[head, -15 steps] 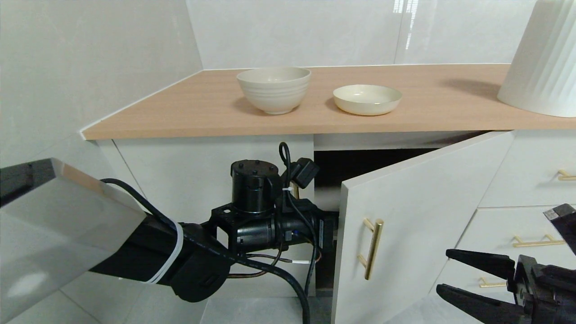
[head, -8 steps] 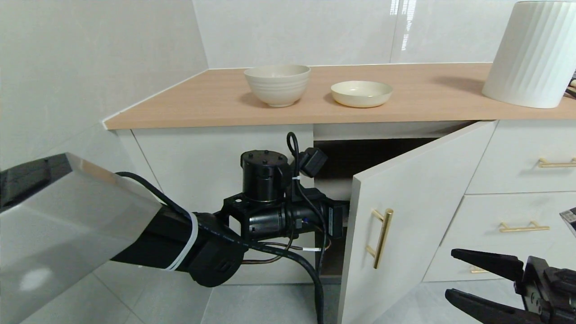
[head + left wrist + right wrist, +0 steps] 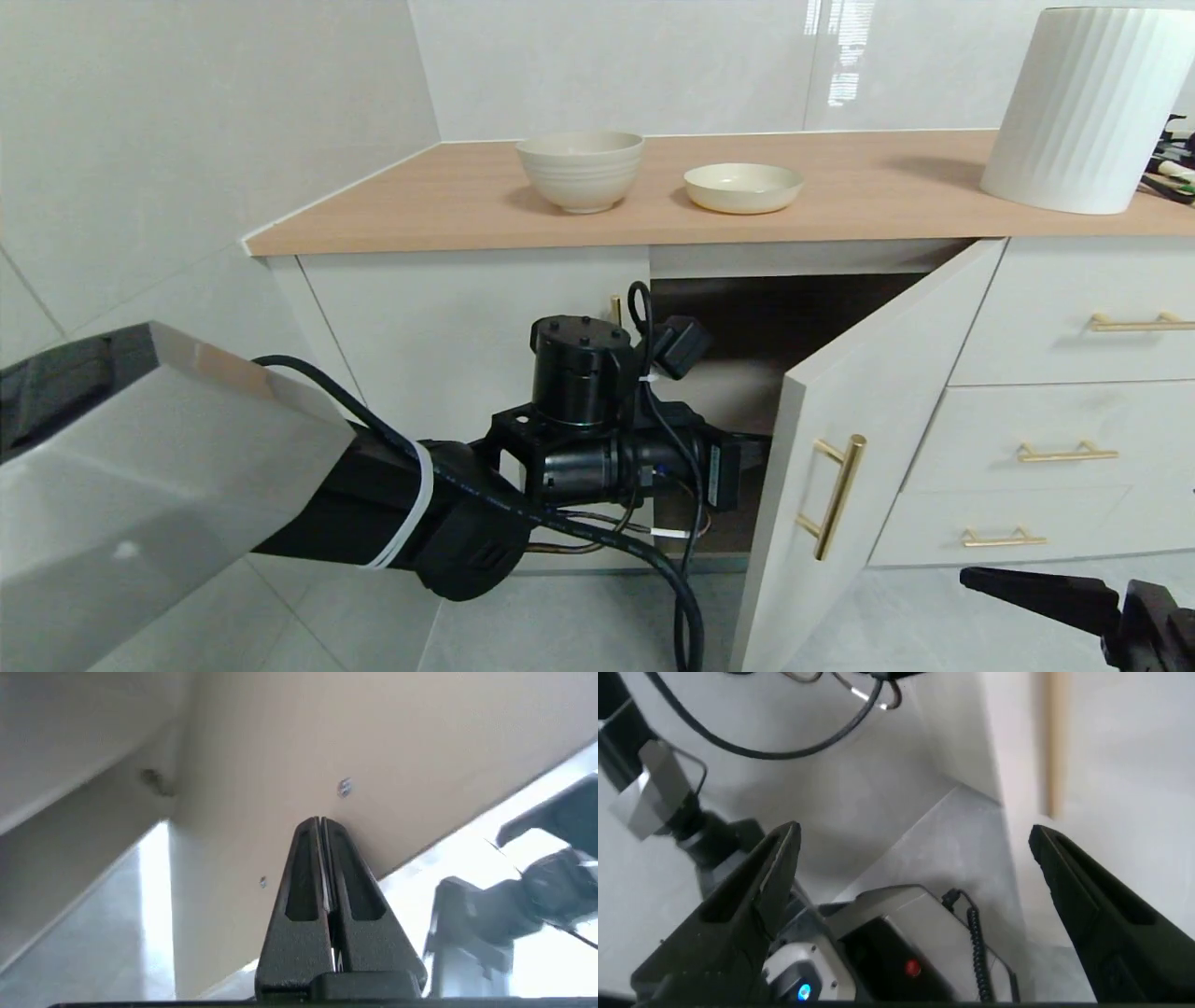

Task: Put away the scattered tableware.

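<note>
Left end effector has its fingers pressed together, tip right up against what looks like the inner face of the white cabinet door, which stands partly open under the light wood worktop. Right end effector hangs low near the floor on the door's outer side, fingers wide apart, holding nothing. Both task pieces sit on the worktop: the cream ribbed ceramic bowl and, near it, the shallow cream dish. My worry is that a closed tip on a flat panel has no real grip, so it could skid off and the door could swing into the right arm. The left arm's loose black cables could also snag the door edge
</note>
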